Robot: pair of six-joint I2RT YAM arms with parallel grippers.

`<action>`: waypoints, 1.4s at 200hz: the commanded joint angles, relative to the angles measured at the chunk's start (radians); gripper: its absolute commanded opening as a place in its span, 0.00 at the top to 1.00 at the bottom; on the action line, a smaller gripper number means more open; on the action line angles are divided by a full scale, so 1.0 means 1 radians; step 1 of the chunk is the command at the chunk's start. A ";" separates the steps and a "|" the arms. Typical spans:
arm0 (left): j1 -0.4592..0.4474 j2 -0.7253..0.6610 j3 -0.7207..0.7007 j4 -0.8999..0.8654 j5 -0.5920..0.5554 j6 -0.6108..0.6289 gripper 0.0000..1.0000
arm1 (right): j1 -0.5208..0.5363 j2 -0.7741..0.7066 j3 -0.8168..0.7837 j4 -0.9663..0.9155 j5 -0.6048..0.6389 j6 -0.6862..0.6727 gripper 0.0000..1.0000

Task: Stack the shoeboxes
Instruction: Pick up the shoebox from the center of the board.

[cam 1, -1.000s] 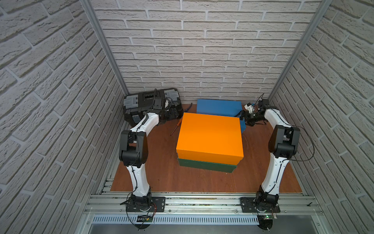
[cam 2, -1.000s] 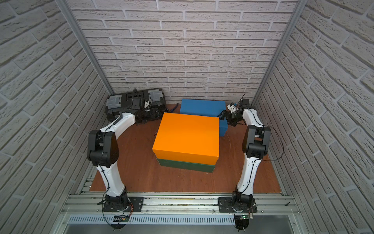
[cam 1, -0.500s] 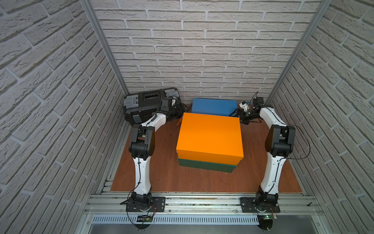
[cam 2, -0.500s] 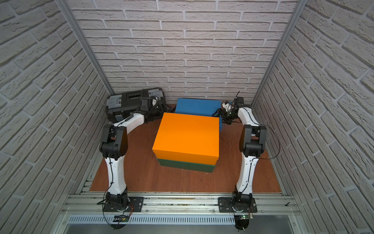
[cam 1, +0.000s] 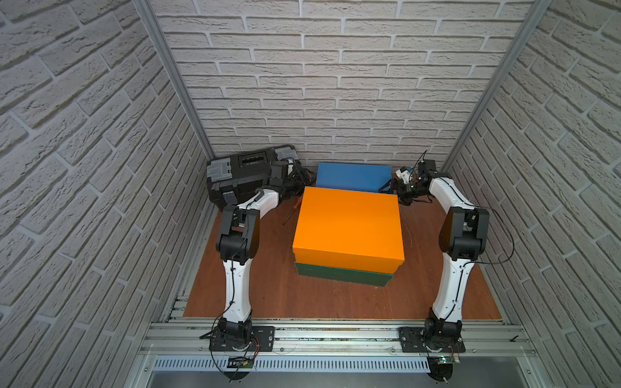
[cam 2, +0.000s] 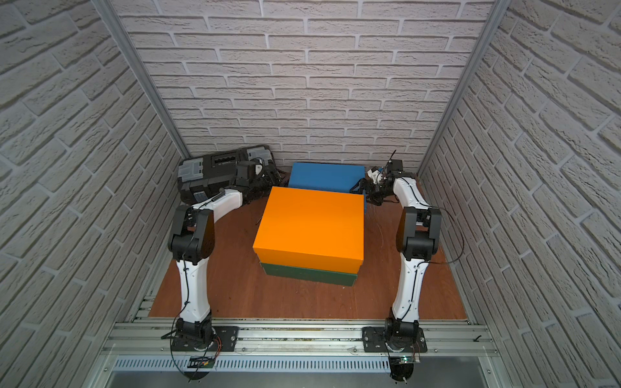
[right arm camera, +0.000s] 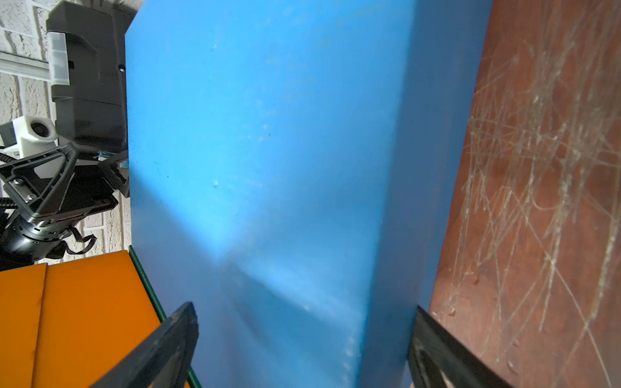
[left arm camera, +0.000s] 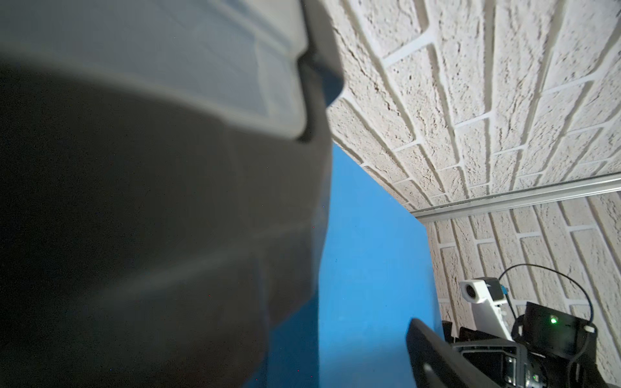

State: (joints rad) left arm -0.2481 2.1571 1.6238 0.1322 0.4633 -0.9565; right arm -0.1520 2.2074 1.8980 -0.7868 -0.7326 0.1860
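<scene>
Blue box (cam 1: pixel 353 175): far ctr, behind orange box (cam 1: pixel 347 223) (already atop green box (cam 1: pixel 342 273)).
Right gripper (right arm camera: pixel 302 329): fingers spread round its right end; contact unclear.
Left gripper (cam 1: pixel 306 174): spread too, at its left end.
Handling: I judge light, stiff card, loose lid; press both ends, below lid.

Orange box (cam 2: pixel 311 228) stacked on green box (cam 2: pixel 309 274) mid-floor (cam 2: pixel 235 289), blue box (cam 2: pixel 326 176) behind them by the back brick wall (cam 2: pixel 302 100), toolbox (cam 2: pixel 215 171) in the corner beside it, left gripper (cam 2: pixel 277 177) at the blue box's toolbox end, right gripper (cam 2: pixel 359 187) at the other end.
</scene>
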 commanded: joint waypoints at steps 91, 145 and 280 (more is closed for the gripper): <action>-0.080 -0.125 -0.070 -0.083 -0.107 0.045 0.04 | 0.008 -0.051 -0.061 0.116 -0.019 -0.017 0.06; -0.108 -0.098 -0.083 -0.071 -0.112 0.001 0.03 | 0.001 -0.036 -0.061 0.103 -0.047 -0.019 0.06; -0.084 0.120 0.140 -0.100 -0.010 -0.041 0.03 | 0.015 -0.018 -0.103 0.175 -0.175 0.091 0.09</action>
State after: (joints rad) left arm -0.3531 2.2150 1.6962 -0.0429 0.3992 -0.9627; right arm -0.1577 2.2066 1.8053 -0.6571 -0.8055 0.2340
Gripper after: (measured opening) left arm 0.974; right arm 0.922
